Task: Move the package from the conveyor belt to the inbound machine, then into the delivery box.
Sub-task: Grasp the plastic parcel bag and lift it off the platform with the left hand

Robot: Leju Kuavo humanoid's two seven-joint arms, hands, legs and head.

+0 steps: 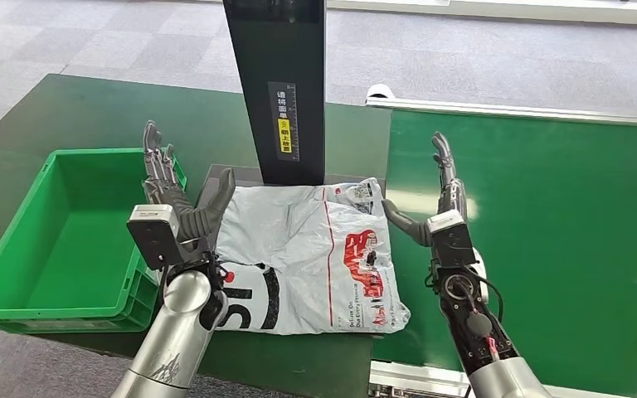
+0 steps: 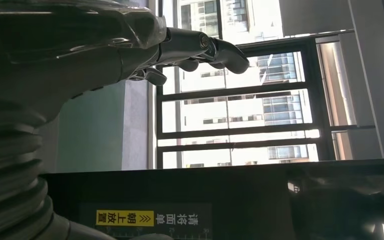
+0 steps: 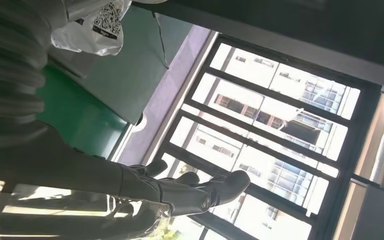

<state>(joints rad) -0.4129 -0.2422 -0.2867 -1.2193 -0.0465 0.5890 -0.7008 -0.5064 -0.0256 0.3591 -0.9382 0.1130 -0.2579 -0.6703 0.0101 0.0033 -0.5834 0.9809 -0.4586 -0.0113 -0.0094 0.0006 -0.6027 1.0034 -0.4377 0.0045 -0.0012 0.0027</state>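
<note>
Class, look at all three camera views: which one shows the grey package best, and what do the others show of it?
The head view shows the package best: it lies whole on the inbound machine, between the left hand and right hand. The right wrist view catches just a corner with a QR label. I cannot make it out in the left wrist view.

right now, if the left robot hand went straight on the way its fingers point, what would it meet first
Probably nothing close: the left robot hand points forward past the green plastic crate, over bare dark green tabletop. The black upright post stands off to its right. Depth is unclear.

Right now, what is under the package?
The package lies on a dark platform at the foot of the black column. Most of the platform is covered by it.
</note>
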